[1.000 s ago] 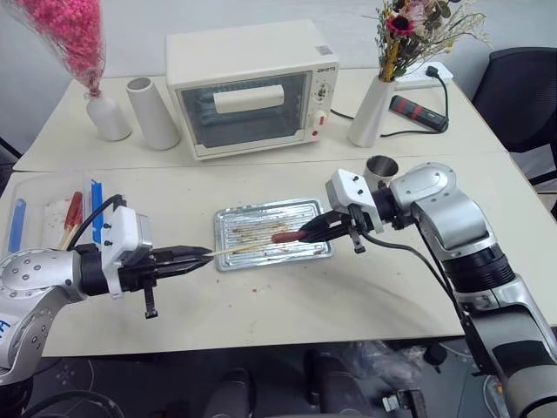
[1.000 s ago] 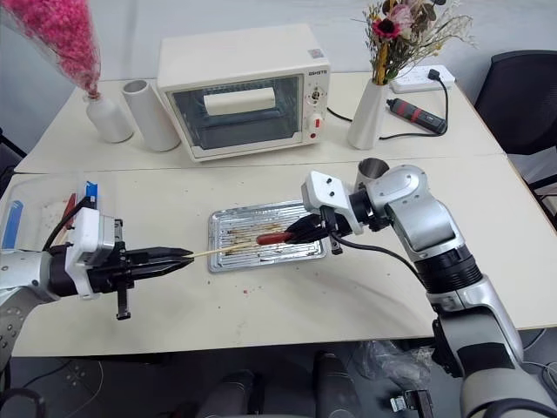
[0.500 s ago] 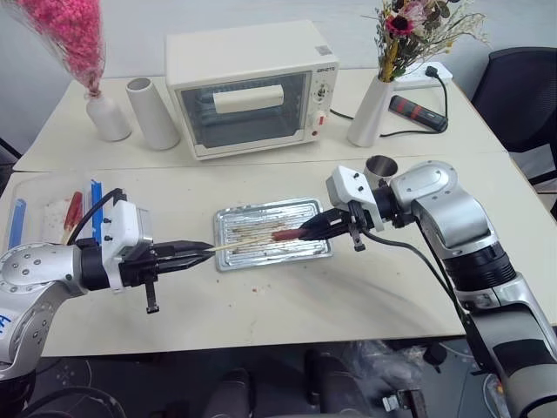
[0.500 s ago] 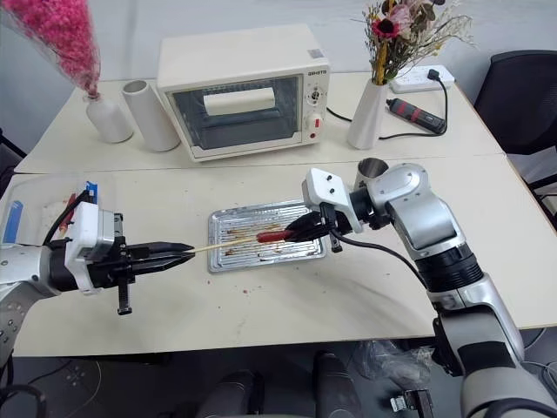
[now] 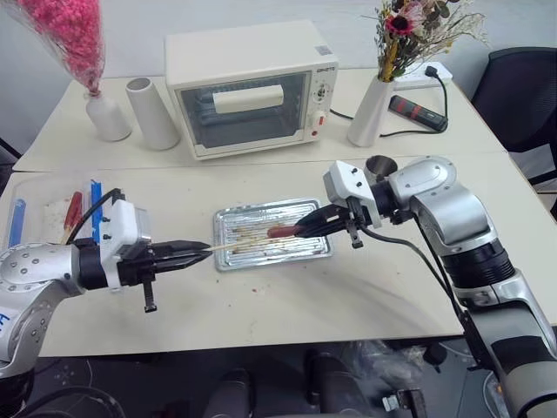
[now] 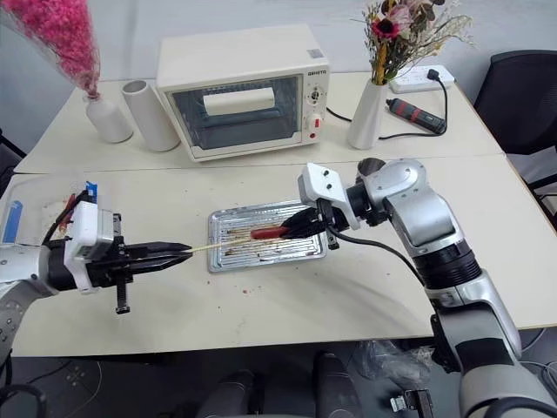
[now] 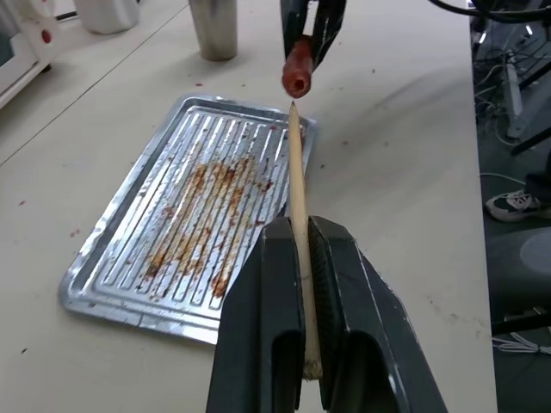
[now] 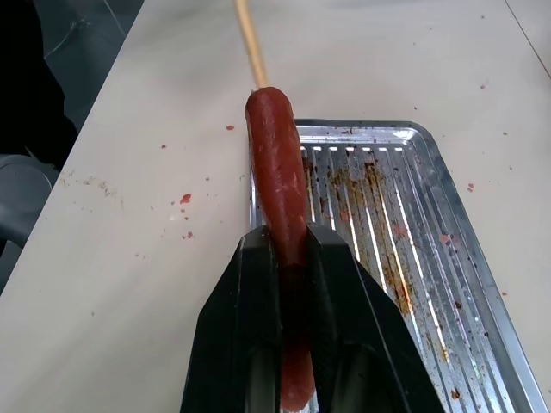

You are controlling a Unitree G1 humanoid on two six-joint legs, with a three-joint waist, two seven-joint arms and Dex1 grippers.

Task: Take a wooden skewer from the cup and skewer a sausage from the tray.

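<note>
left eye view: the left gripper [image 5: 198, 251] is clamped tight on the wooden skewer [image 5: 233, 247], which runs level over the near left edge of the tray [image 5: 318, 251]. the right gripper [image 5: 306, 228] pinches the sausage [image 5: 283, 231] above the tray's middle, its free end facing the skewer's tip. the metal cup [image 5: 380, 165] stands just behind the right wrist, with a toaster oven [image 5: 251, 85] farther back on the table [image 5: 365, 296].

left wrist view: the skewer lies gripped between the two black fingers [image 7: 258, 335], its point just short of the sausage's round end [image 7: 297, 79], whether touching i cannot tell. the greasy tray sits below.

right wrist view: the sausage is squeezed between the narrow fingers [image 8: 241, 344], and the skewer [image 8: 250, 41] meets its far end, over the tray's edge [image 8: 482, 258].
</note>
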